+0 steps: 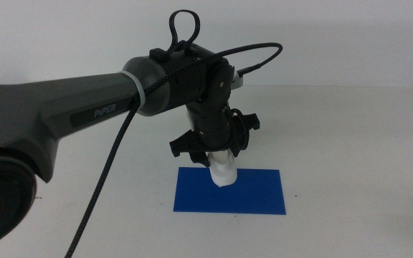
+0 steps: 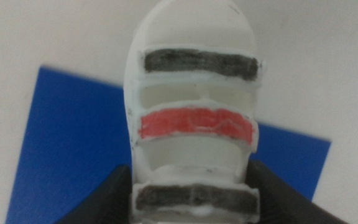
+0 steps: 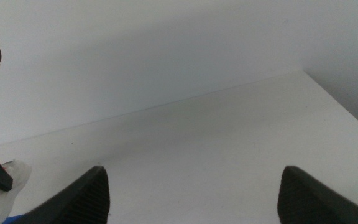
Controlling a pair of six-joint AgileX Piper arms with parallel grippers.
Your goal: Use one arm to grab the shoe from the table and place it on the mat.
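The arm (image 1: 70, 107) reaches in from the left, its wrist bent downward. The left gripper (image 2: 191, 193) is clamped on the shoe (image 2: 194, 99) (jaws at both sides), which hangs beneath it over the mat (image 1: 253, 193). The right gripper (image 3: 191, 193) waits, jaws apart.

From my seat the big plain white rectangular tabletop (image 1: 350, 158) only has one thing lying flat on it: a thin rectangular mat of solid deep blue (image 1: 257, 195), sitting around the middle toward the near side. Can't tell if anything's actually touching down on that mat.
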